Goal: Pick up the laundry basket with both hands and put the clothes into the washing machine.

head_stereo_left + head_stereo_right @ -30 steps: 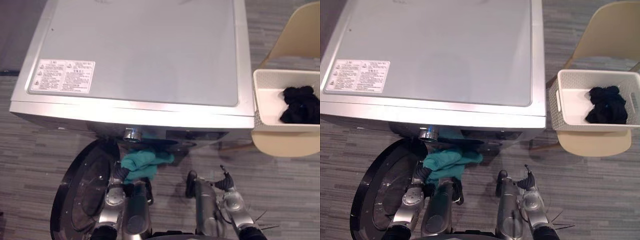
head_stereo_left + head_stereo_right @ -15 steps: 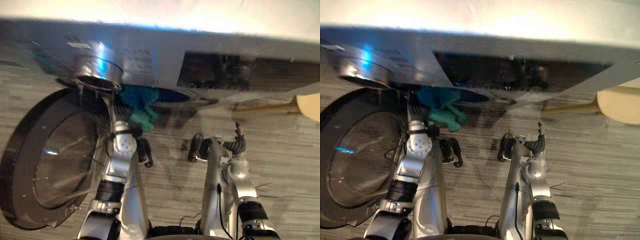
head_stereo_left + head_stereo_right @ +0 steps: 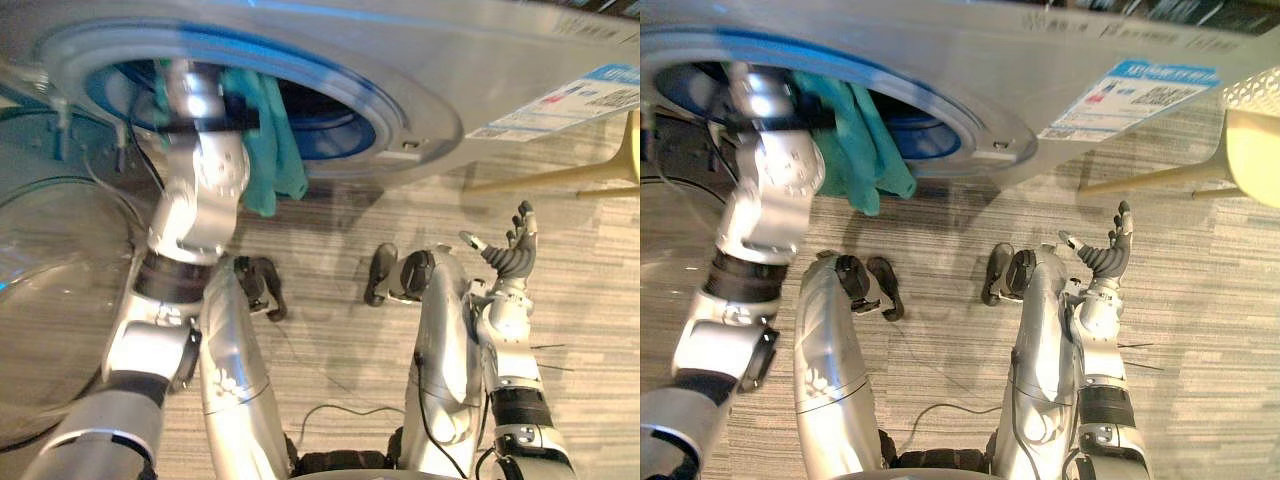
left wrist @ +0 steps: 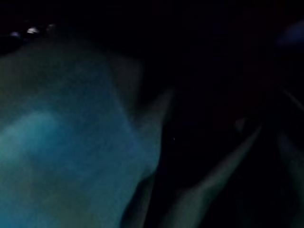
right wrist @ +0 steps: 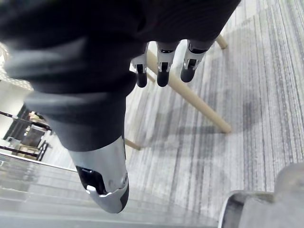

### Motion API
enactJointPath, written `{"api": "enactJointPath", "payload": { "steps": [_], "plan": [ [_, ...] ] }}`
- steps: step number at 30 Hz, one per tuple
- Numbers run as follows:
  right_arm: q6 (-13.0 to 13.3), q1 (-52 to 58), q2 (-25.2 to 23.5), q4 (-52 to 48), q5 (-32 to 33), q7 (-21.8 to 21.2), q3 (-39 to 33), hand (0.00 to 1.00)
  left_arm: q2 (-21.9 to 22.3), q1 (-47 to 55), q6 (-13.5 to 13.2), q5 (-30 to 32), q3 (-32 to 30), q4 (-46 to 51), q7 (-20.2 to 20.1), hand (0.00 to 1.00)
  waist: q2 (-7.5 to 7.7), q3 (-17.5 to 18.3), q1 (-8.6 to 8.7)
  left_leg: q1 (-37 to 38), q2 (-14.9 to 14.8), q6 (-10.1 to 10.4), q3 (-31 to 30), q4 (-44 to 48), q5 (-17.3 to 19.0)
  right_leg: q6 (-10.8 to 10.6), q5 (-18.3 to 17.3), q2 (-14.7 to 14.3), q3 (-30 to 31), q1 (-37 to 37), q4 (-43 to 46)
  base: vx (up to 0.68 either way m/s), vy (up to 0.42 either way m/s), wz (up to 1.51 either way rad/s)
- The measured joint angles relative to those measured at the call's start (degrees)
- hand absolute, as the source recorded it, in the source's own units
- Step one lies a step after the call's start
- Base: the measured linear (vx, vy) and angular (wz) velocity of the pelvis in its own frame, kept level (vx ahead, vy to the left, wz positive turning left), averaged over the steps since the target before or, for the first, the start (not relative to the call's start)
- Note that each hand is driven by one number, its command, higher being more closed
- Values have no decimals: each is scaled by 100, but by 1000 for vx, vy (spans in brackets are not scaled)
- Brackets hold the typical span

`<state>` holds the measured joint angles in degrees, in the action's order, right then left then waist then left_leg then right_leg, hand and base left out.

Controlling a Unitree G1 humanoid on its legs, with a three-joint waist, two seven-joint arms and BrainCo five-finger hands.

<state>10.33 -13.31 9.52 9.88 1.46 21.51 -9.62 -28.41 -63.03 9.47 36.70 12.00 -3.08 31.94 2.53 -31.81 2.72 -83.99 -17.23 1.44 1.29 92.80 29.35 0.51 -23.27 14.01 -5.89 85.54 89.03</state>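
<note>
Over grey carpet (image 3: 330, 290), left hand (image 3: 188, 88) reaches into the washing machine (image 3: 420, 60) beside teal cloth (image 3: 268, 140), grip unseen; right hand (image 3: 510, 258) hangs released.

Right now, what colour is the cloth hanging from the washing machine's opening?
Teal green. The cloth shows best in the right eye view.

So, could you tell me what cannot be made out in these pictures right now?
- Whether the left hand grips anything: it is sunk in the washing machine behind the teal cloth in the eye views, and the left wrist view is too dark.
- What lies in the drum: covered by arm and cloth.
- What the laundry basket holds: cut off by the right eye view's edge.
- The right hand is plain: open, empty.
</note>
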Motion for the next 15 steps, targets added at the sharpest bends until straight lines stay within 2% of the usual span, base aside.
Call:
{"api": "enactJointPath", "payload": {
  "steps": [3, 6, 9, 14, 15],
  "plan": [
    [89, 24, 0, -287, 8, -55, 52, 0, -176, -1205, 153, -2, 459, -339, 217, 100, 72, -22, 84, -323, -70, -34, -74, 108, -22, 87, 57, -50, -57, 272, 33, 51, -15, -16],
    [220, 23, -19, -481, 8, -56, 57, 0, -231, -2034, 176, -2, 771, -642, 360, 100, 85, -26, 181, -567, -74, -33, -127, 168, -20, 90, 60, -84, -80, 484, 60, 69, -9, -11],
    [292, 22, -12, -511, 7, -60, 53, 0, -259, -2342, 277, -1, 984, -880, 426, 100, 97, -24, 205, -649, -86, -33, -131, 171, -20, 60, 52, -91, -82, 570, 59, 29, -5, -2],
    [337, 14, 1, -606, 23, -79, 62, 0, -322, -2370, 291, 0, 1001, -1236, 475, 100, 100, -26, 225, -815, -175, 9, -143, 168, -9, 37, 115, -140, -123, 708, -12, 19, -8, -9],
    [337, 14, 0, -627, 23, -92, 64, 0, -305, -2369, 314, 2, 1010, -1454, 459, 0, 100, -26, 245, -829, -177, 9, -143, 172, -9, 23, 125, -136, -123, 719, -15, 32, -4, -7]
  ]
}}
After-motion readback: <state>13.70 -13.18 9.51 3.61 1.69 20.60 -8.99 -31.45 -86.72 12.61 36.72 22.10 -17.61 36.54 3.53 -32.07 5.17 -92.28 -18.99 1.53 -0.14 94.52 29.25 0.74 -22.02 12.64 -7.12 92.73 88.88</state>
